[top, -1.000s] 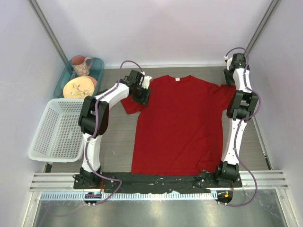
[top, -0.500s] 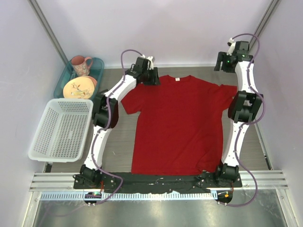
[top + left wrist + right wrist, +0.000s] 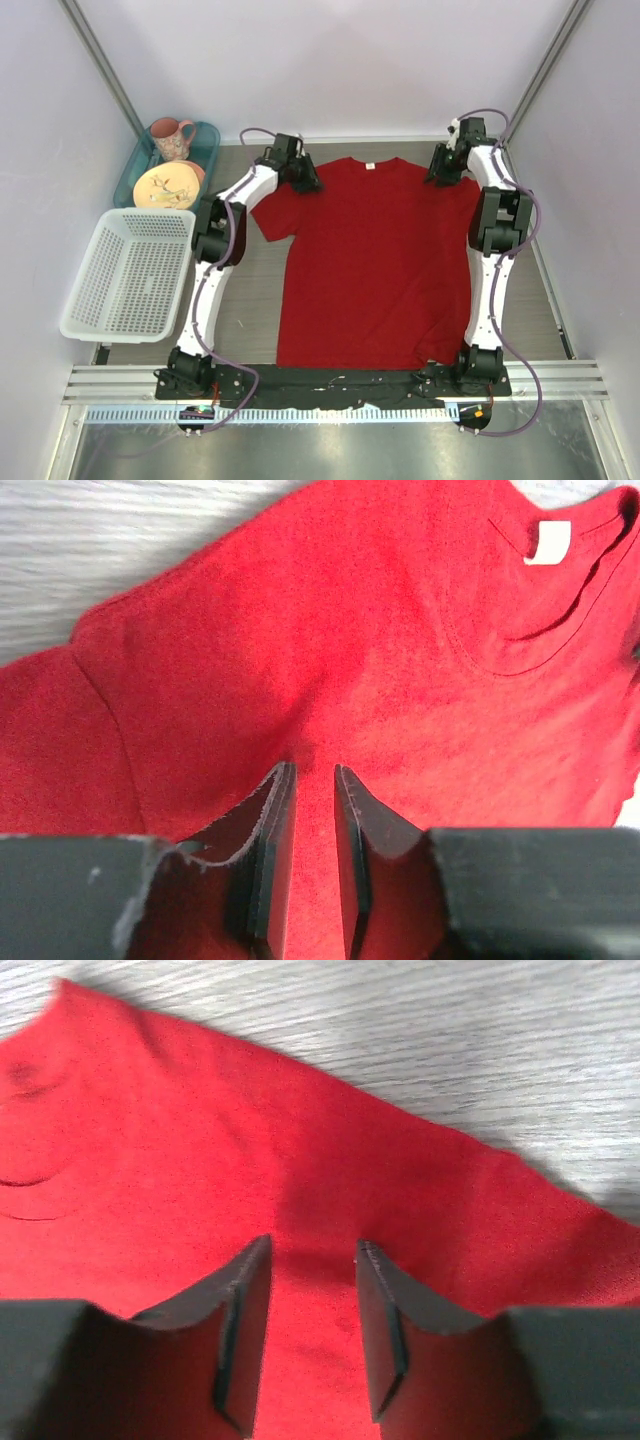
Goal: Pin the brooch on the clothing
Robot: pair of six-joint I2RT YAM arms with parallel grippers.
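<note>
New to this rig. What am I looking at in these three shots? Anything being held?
Two robot arms are bolted at the near edge of a table. The wide shot is from a fixed camera above and behind them. Each close-up is from a camera on a wrist, looking past that arm's own fingers. A red T-shirt lies flat, white label at its neck. The left gripper is over one shoulder, the right gripper over the other; both have jaws apart, nothing visibly held. On the left: a white basket, and a teal tray with a mug and a plate. No brooch is visible.
</note>
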